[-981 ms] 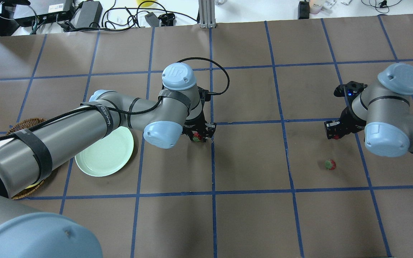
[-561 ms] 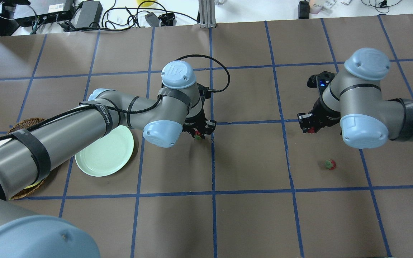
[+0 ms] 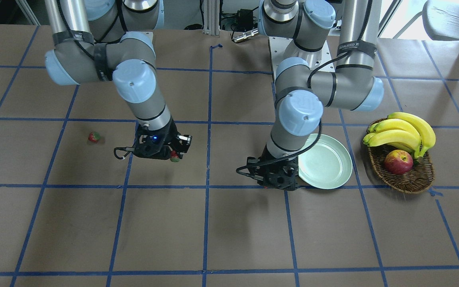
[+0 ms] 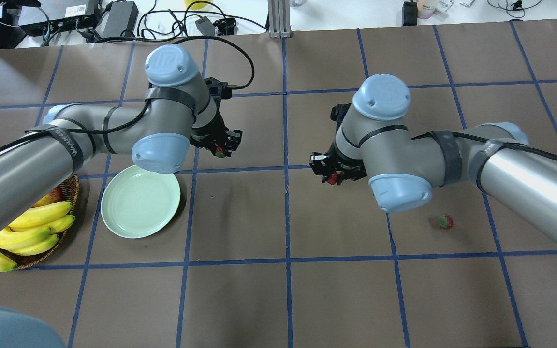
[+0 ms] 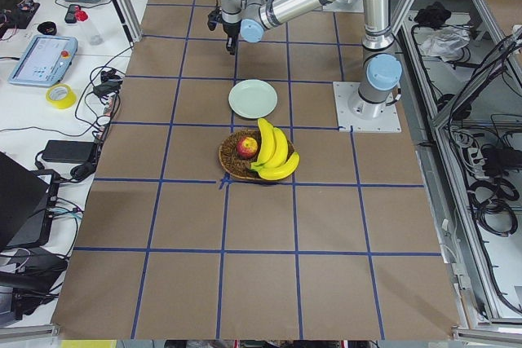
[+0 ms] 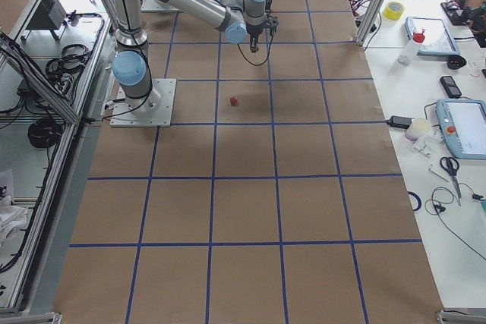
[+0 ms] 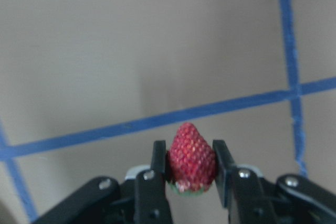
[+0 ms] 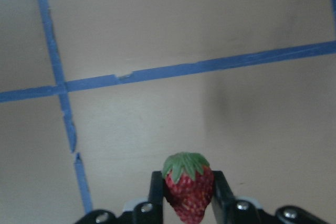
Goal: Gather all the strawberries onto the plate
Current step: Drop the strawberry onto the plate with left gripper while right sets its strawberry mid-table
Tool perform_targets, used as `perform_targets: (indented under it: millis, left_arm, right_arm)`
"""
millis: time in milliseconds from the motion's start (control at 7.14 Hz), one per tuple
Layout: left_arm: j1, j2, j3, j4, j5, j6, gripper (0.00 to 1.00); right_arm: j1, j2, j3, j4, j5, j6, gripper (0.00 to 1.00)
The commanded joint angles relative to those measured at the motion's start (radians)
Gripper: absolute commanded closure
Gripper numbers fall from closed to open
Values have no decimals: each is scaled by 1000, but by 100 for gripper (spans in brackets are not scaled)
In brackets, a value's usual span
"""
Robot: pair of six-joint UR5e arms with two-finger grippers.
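Note:
My left gripper [image 4: 220, 149] is shut on a strawberry [image 7: 191, 157], red tip pointing away, and holds it above the table just beyond the far right rim of the pale green plate [image 4: 133, 212]. My right gripper [image 4: 331, 175] is shut on a second strawberry [image 8: 188, 187], green top showing, near the table's middle. A third strawberry [image 4: 445, 222] lies loose on the table on the right side; it also shows in the front view [image 3: 93, 137]. The plate [image 3: 333, 175] holds nothing.
A brown wicker basket [image 4: 65, 193] with bananas [image 3: 403, 131] and a red-yellow apple [image 3: 398, 162] stands left of the plate. Cables and boxes lie beyond the table's far edge. Blue tape lines grid the brown table.
Both arms have moved left, each with its strawberry. The left gripper went from the table's middle to just beyond the plate, uncovering the basket. The right gripper came in from the right side.

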Motion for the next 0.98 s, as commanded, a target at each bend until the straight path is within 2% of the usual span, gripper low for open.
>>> perform_targets:
  millis: [0, 140, 280, 420, 561, 701, 841]
  left_arm:
    - [178, 46, -38, -27, 3, 201, 98]
    - [218, 49, -99, -17, 0, 250, 100]
    - [244, 60, -186, 54, 5, 269, 100]
    - [310, 60, -252, 147, 26, 342, 100]
    - [357, 58, -274, 153, 22, 379, 100]
    - [353, 60, -276, 151, 28, 372, 100]
    - [346, 60, -280, 151, 29, 370, 90]
  right_arm:
    - [150, 154, -151, -34, -22, 204, 83]
    - [176, 193, -188, -35, -14, 224, 82]
    - [195, 207, -194, -37, -19, 232, 82]
    - [195, 227, -193, -38, -19, 231, 38]
    - [195, 239, -196, -38, -16, 231, 8]
    - [195, 239, -199, -38, -22, 225, 0]
    - [190, 233, -202, -38, -61, 211, 0]
